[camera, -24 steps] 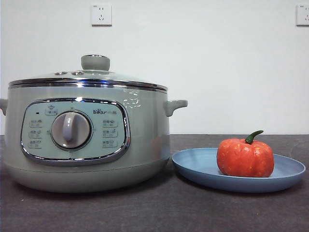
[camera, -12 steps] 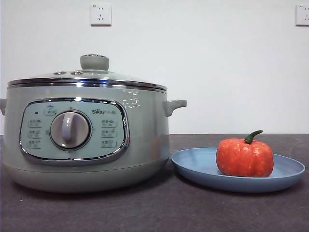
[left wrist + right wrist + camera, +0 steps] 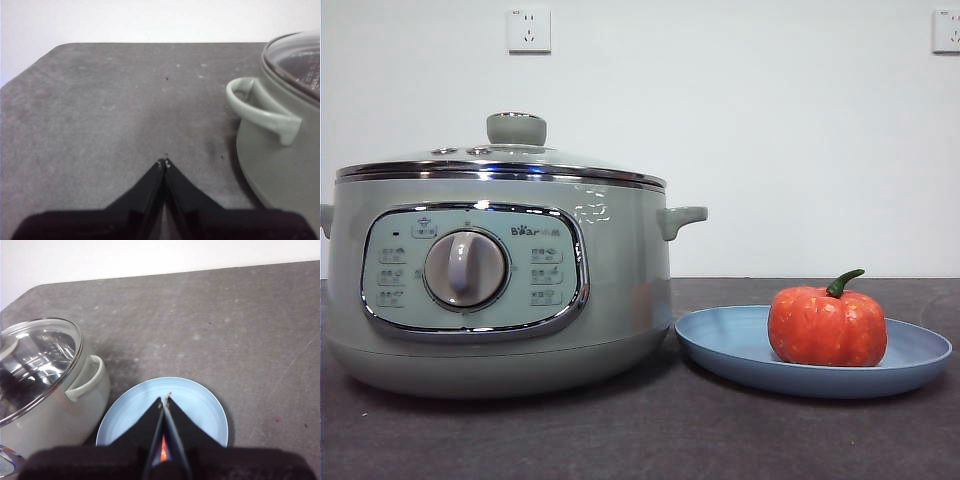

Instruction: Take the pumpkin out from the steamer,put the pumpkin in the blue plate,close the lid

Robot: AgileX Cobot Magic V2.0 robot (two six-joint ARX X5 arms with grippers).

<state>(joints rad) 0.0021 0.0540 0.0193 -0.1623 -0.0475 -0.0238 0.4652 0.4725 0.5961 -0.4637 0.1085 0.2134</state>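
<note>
One pumpkin (image 3: 827,327) on one blue plate (image 3: 720,340), one lidded steamer (image 3: 500,290)

In the right wrist view the right hand (image 3: 164,401) hides nearly all of the pumpkin (image 3: 163,449).

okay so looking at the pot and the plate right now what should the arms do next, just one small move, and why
Probably nothing beyond staying parked. The pumpkin already sits on the blue plate, and the lid lies closed on the steamer. The left gripper and right gripper are both shut, empty and clear of everything, so the task looks finished.
</note>
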